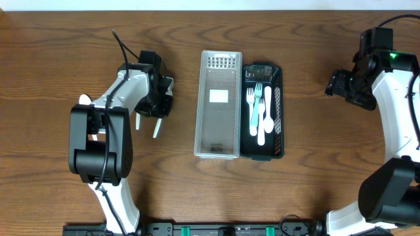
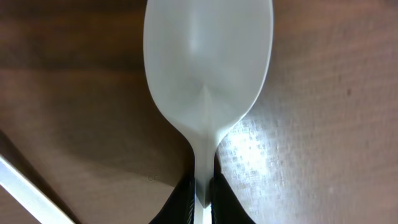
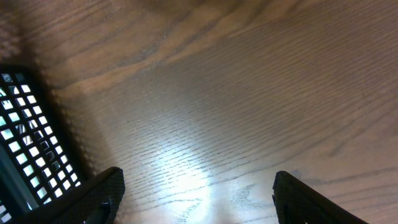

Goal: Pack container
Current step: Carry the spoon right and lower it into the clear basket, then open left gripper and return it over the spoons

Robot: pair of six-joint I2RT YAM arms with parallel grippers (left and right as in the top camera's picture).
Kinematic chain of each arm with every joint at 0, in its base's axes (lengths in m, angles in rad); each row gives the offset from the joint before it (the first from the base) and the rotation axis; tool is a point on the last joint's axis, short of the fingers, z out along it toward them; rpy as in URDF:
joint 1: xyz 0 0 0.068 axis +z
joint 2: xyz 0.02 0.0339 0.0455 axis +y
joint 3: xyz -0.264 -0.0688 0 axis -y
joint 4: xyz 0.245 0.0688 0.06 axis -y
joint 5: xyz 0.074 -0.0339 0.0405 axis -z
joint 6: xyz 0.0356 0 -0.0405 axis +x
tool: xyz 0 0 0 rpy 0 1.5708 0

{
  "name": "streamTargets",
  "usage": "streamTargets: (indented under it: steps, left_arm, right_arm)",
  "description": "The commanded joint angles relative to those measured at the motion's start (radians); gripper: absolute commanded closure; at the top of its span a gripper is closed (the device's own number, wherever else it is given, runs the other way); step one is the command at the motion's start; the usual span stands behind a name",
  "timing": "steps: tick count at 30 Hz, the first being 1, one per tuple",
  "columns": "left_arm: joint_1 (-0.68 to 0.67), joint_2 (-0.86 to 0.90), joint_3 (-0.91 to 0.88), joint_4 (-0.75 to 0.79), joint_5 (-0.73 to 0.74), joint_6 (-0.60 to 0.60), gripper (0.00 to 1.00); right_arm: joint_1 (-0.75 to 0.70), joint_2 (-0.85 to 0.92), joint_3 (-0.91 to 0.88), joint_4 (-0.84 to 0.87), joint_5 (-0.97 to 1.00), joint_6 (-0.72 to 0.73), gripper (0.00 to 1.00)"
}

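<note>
My left gripper [image 2: 204, 199] is shut on the handle of a white plastic spoon [image 2: 208, 68], whose bowl hangs just above the wood. In the overhead view this gripper [image 1: 159, 103] is left of the clear plastic container [image 1: 200, 105]. A black mesh basket [image 1: 279, 111] stands against the clear container's right side and holds white forks [image 1: 252, 99], a teal fork [image 1: 256, 108] and a white spoon [image 1: 267, 115]. My right gripper [image 3: 196, 199] is open and empty over bare wood, right of the basket [image 3: 25, 143]; it also shows in the overhead view [image 1: 341, 84].
Two thin white utensil pieces [image 1: 139, 122] [image 1: 157, 128] show on the table just below the left gripper. Another white utensil edge [image 2: 25, 186] lies at the lower left of the left wrist view. The table is dark wood.
</note>
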Motion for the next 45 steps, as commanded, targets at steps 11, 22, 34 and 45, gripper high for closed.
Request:
streamTargets:
  steps: [11,22,34,45]
  left_arm:
    - [-0.230,-0.355,0.227,-0.233,-0.095,-0.241,0.94]
    - [-0.486,-0.335,0.203,-0.159,-0.095,-0.608,0.94]
    - [-0.487,-0.060,0.203,-0.130,-0.094,-0.624,0.94]
    - [-0.486,-0.154,0.251,-0.178,-0.095,-0.456,0.45]
  right_arm:
    - [-0.003,0.001,0.001,0.003,0.006,-0.012,0.20]
    - [-0.003,0.001,0.001,0.005,-0.016,-0.013,0.20]
    - [-0.003,0.001,0.001,0.005,-0.016,-0.013,0.20]
    - [-0.003,0.001,0.001,0.002,-0.016,-0.013,0.20]
